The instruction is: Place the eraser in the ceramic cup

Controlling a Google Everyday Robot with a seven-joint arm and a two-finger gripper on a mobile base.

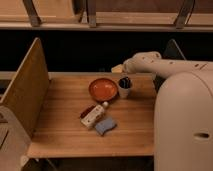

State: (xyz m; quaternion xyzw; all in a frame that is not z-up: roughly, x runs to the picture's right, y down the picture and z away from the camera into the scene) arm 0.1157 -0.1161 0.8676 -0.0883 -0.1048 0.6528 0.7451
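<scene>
camera view: pincer (119, 68) above ceramic cup (124, 89)

Matt wooden table (65, 130), glossy orange bowl (103, 89)

Likely a lab or office test corner: bare wooden table (65, 135) with tall side panel (25, 95), dark wall and railing behind. Gripper (119, 68) high over table, above ceramic cup (124, 92).
</scene>
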